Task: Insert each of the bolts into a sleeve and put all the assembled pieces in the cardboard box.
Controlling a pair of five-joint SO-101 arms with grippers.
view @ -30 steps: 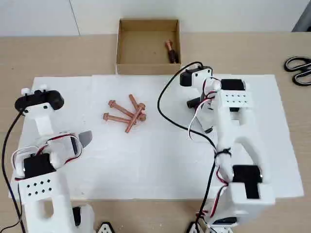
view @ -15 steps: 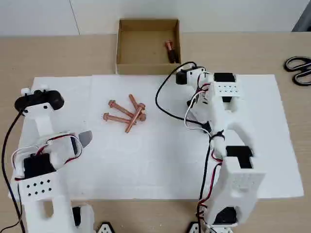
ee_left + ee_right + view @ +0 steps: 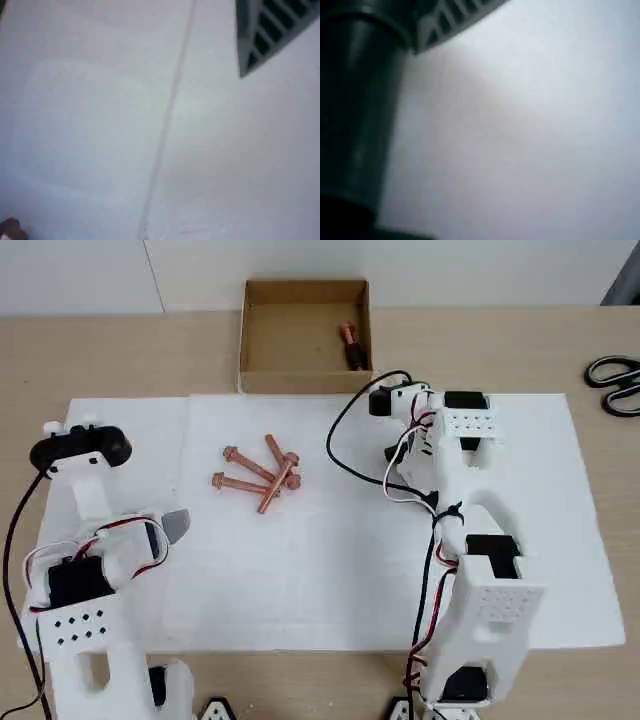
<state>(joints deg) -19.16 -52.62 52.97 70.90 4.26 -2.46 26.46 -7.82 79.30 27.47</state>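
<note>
Black sleeve (image 3: 360, 115), smooth and cylindrical, looks clenched in the right gripper (image 3: 398, 452). Judgement: it is best held steady with its bore unobstructed while a single bolt is taken by the shank, so the axes align. Copper-coloured, flange-headed bolts (image 3: 262, 473) lie crossed in a pile on the matte white sheet (image 3: 330, 560), one assembled piece (image 3: 350, 345) rests in the cardboard box (image 3: 255, 335), and the left gripper (image 3: 175, 524) hangs over the sheet's far left corner, claw state not discernible.
</note>
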